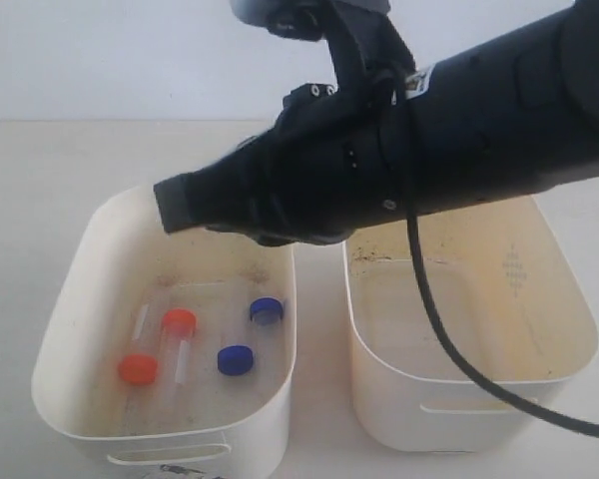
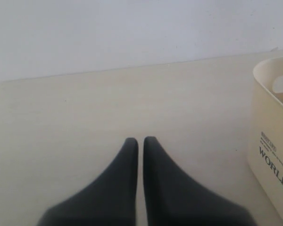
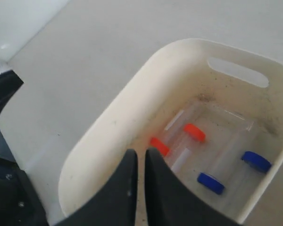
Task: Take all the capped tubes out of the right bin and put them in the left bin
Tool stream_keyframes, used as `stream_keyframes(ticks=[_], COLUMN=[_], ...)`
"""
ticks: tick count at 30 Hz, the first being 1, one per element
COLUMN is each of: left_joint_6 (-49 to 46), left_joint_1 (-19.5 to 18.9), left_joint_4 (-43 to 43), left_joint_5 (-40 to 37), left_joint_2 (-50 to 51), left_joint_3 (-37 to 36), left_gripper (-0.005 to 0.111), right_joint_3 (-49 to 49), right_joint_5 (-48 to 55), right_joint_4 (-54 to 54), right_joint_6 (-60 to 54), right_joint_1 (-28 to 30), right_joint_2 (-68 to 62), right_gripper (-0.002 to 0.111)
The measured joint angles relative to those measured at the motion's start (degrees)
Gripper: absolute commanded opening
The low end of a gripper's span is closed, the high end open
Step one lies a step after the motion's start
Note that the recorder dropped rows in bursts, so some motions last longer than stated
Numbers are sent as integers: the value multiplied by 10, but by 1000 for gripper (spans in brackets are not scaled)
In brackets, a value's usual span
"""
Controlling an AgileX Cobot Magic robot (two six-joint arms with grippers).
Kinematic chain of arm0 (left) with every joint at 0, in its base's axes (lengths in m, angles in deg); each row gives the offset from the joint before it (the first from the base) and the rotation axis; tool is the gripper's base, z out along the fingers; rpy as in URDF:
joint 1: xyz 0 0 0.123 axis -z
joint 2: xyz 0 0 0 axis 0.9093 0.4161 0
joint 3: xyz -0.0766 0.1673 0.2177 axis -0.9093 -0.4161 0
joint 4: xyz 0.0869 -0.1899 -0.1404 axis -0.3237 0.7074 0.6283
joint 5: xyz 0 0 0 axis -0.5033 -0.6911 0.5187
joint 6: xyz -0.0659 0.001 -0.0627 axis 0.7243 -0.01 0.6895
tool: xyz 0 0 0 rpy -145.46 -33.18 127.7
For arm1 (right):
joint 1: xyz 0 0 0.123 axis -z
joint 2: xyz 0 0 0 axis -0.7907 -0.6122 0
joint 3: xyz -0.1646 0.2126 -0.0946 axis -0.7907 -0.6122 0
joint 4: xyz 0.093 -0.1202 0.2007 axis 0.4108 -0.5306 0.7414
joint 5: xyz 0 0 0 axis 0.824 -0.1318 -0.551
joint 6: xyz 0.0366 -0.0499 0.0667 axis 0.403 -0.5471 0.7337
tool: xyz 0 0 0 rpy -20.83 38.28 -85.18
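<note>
Tubes (image 1: 180,324), clear plastic, in grimy oval bin (image 1: 88,299)

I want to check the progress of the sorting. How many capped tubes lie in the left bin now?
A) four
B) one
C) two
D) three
A: the left bin holds two orange-red capped tubes and two blue capped tubes, while the visible part of the right bin shows none.
</note>
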Motion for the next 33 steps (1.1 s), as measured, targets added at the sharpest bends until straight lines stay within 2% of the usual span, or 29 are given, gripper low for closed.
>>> stream_keyframes(ticks=[3, 8, 15, 20, 24, 28, 33], left_joint_6=[0, 0, 0, 0, 0, 0, 0], left_joint_1=[0, 0, 0, 0, 0, 0, 0], left_joint_4=[0, 0, 0, 0, 0, 0, 0], left_joint_5=[0, 0, 0, 0, 0, 0, 0], left_joint_2=[0, 0, 0, 0, 0, 0, 0], left_joint_3=[0, 0, 0, 0, 0, 0, 0], left_gripper=[4, 4, 4, 4, 4, 4, 4], right_joint_3=[-38, -133, -263, -347, -408, -463, -523], right_joint_5=[-1, -16, -29, -33, -34, -50, -98], right_joint_4=[-5, 8, 29, 31, 31, 31, 31], right_joint_6=[-15, 40, 123, 100, 56, 16, -2], right_joint_1=[18, 97, 270, 393, 469, 506, 512], right_joint_2=[33, 125, 275, 399, 517, 627, 724], right_gripper=[5, 5, 5, 5, 5, 5, 5])
